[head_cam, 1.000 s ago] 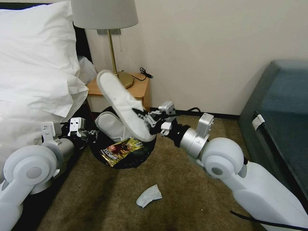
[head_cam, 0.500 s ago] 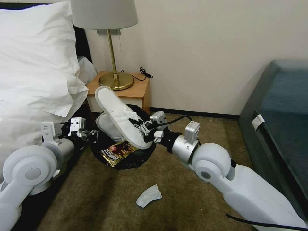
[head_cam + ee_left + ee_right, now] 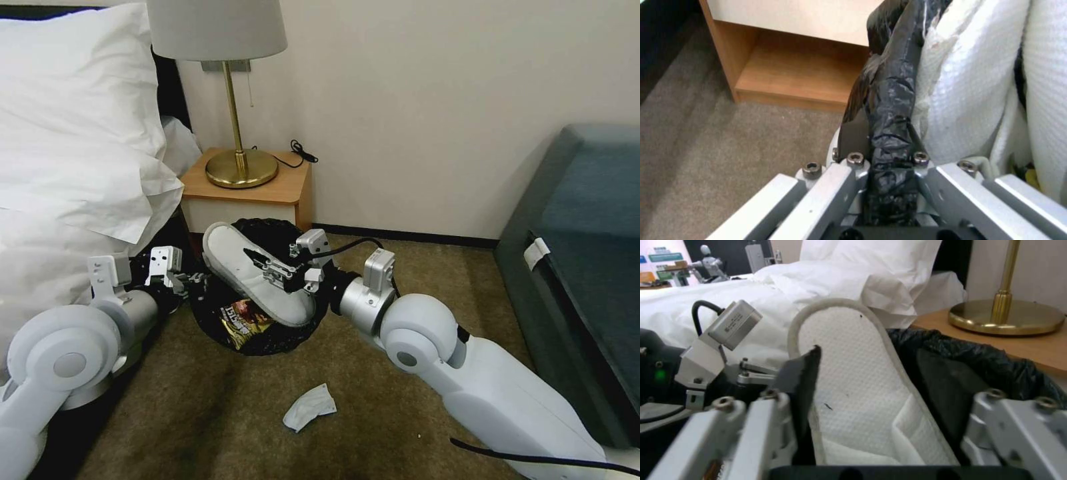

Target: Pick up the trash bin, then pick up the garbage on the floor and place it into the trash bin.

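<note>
The trash bin [image 3: 280, 333], lined with a black bag, hangs just above the carpet beside the bed. My left gripper [image 3: 192, 280] is shut on its rim, and the left wrist view shows the bag [image 3: 889, 83] pinched between the fingers [image 3: 853, 133]. My right gripper [image 3: 268, 268] is opening around a flat white slipper [image 3: 233, 257], which lies tilted over the bin's mouth with its heel toward the bed. In the bin are another white slipper [image 3: 960, 83] and a gold snack wrapper [image 3: 243, 319]. A crumpled white face mask lies on the carpet in front.
A wooden nightstand [image 3: 280, 193] with a brass lamp [image 3: 240, 170] stands just behind the bin. The bed with white pillows [image 3: 73, 133] is on the left. A blue sofa [image 3: 587, 247] is on the right. Open carpet lies ahead and to the right.
My right gripper has come down and to the left with the slipper. The slipper went from pointing up by the lamp to lying flatter over the bin. The left gripper has hardly moved.
</note>
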